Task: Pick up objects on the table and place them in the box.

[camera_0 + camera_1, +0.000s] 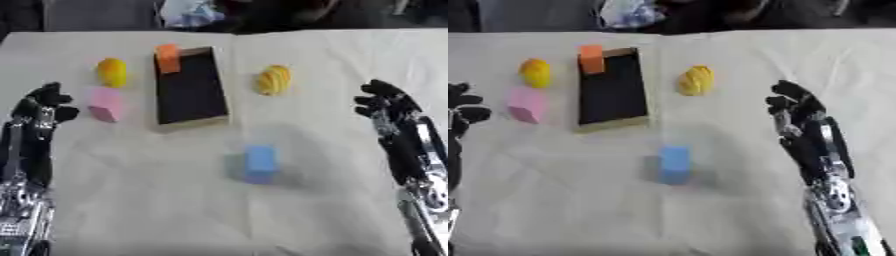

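Cloth-covered tabletop (pixel 131 200) carries the box (pixel 190 87). I see an orange block (pixel 167 58) at its far end, a blue block (pixel 260 163) nearer me. Left hand (pixel 39 107) and right hand (pixel 385 102) hold nothing, fingers curled. Blue block looks light, rigid; I would grip its side faces.

Whole scene soft, edges smeared. Left hand (pixel 464 111) cut by left edge in right eye view, only some fingers show. Both forearms run off bottom edge. Right hand (pixel 385 100) finger pose readable, spread and slightly curled. Blue block (pixel 260 163) blurred, with a greyish smear beside it, shape unclear. Orange block (pixel 167 58) on box (pixel 191 86) far rim: inside or resting on the edge, cannot tell. Clutter past worktop (pixel 332 200) far edge cropped, unidentifiable.
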Motion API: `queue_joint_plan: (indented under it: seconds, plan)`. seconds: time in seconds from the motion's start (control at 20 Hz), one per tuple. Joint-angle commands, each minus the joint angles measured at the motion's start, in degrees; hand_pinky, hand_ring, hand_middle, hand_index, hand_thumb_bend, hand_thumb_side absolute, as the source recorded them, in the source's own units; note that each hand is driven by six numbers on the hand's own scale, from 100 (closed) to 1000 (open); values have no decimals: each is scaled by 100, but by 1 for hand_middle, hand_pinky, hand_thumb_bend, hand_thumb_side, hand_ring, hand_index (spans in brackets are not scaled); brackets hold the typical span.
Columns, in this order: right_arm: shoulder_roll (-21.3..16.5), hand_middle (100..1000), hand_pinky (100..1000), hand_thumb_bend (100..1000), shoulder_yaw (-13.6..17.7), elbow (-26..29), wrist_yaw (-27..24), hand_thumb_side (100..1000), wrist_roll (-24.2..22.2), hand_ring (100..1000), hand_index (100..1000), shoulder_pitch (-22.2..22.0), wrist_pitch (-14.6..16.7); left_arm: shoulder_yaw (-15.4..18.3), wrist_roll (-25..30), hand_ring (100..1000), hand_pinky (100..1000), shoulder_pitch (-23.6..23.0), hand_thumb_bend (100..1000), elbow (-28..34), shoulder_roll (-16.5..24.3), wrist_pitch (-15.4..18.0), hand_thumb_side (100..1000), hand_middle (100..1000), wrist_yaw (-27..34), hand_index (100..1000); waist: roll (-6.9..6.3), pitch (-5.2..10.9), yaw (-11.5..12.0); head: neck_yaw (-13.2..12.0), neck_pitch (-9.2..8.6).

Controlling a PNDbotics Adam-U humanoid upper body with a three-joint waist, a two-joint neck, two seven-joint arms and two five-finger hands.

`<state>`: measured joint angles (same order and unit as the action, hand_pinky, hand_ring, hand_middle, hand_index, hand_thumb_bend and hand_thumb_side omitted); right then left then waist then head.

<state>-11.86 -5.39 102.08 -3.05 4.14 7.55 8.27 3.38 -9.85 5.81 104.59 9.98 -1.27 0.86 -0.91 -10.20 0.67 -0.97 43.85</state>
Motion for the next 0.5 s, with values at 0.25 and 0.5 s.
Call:
queue_joint_plan:
  seconds: [0.25, 0.5]
  plan:
    - [-44, 786, 793, 100, -12, 57, 25, 500, -28, 782, 845, 51, 15, -4, 25, 583, 697, 38, 621, 109, 73, 5, 739, 592, -29, 779, -20, 160, 2, -8, 27]
    - [-44, 786, 792, 100, -11, 57, 27, 500, -31, 782, 845, 50, 16, 0, 36, 585, 698, 38, 631, 114, 89, 9, 731, 594, -40, 781, -21, 160, -2, -8, 27]
